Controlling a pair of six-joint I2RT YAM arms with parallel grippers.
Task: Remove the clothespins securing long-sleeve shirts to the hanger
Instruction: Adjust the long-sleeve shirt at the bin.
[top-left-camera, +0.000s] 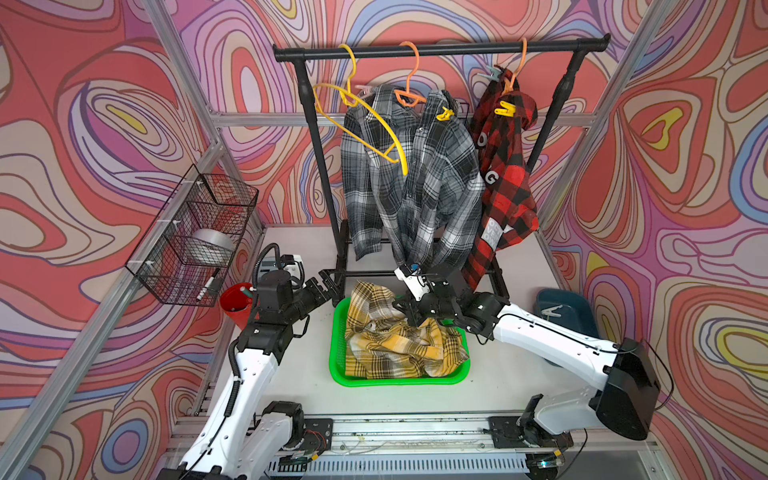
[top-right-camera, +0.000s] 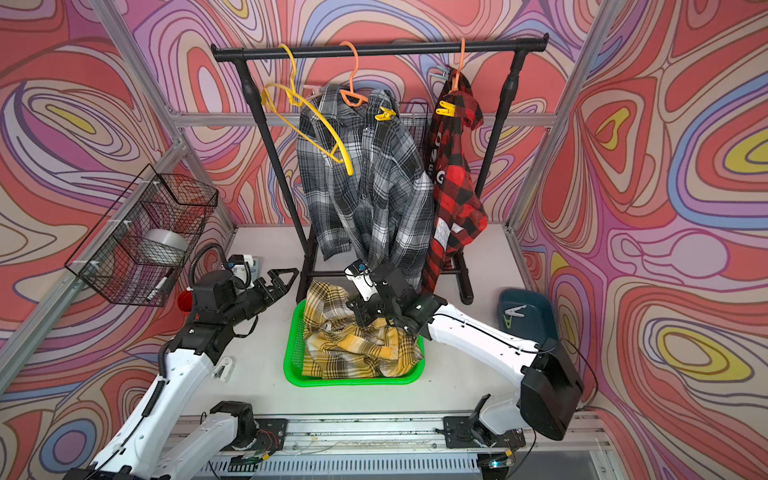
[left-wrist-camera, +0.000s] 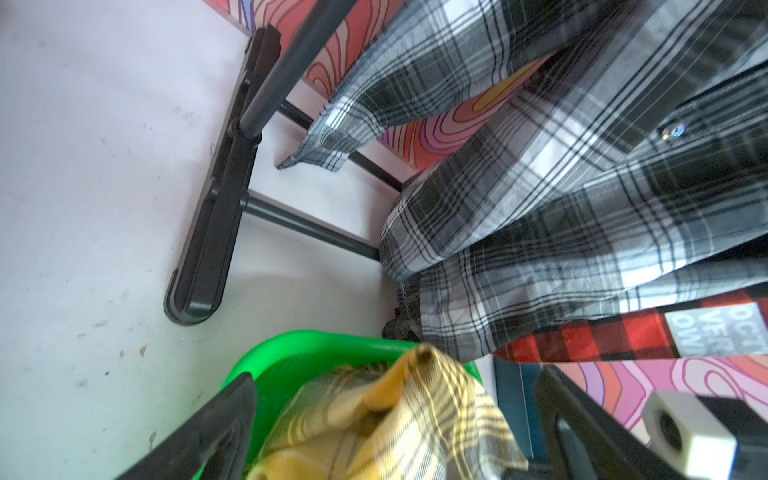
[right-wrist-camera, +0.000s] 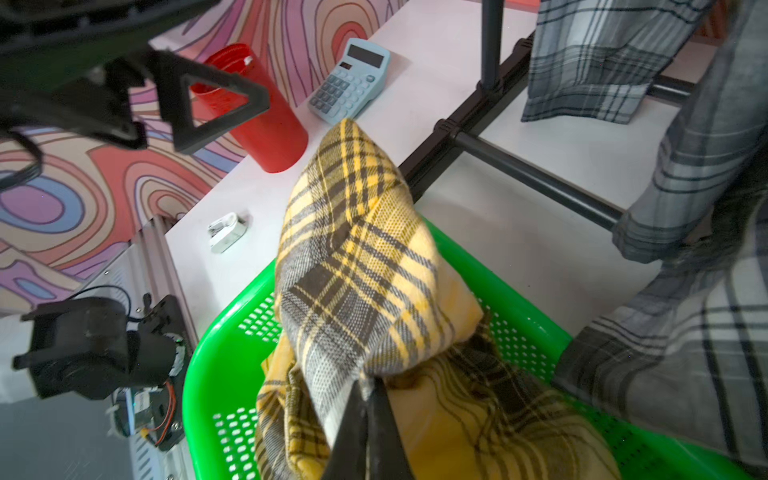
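Pinching a raised fold of the yellow-black plaid shirt (right-wrist-camera: 357, 249) with the right pincer (right-wrist-camera: 368, 386), pressed together on the cloth, above the green basket (top-left-camera: 399, 380) just in front of the black garment rack (top-left-camera: 436, 49). Rest of that shirt heaped in the basket. Holding the left pincer (top-left-camera: 328, 282) spread wide, near the rack's foot on the left arm's side.

Hung from the rack's bar:
- grey-black-white plaid shirt (top-left-camera: 415, 187), clipped with a yellow clothespin (top-left-camera: 446, 113) and a pale pink clothespin (top-left-camera: 365, 89)
- red-black check shirt (top-left-camera: 507, 166), clipped with a second yellow clothespin (top-left-camera: 505, 109) and a pale teal clothespin (top-left-camera: 490, 75)
- a bare yellow hanger (top-left-camera: 361, 120)

Right of the rack, on the surface, a dark blue tray (top-left-camera: 577, 301) holding a white clothespin (top-right-camera: 515, 309) and a green clothespin (top-right-camera: 508, 321).
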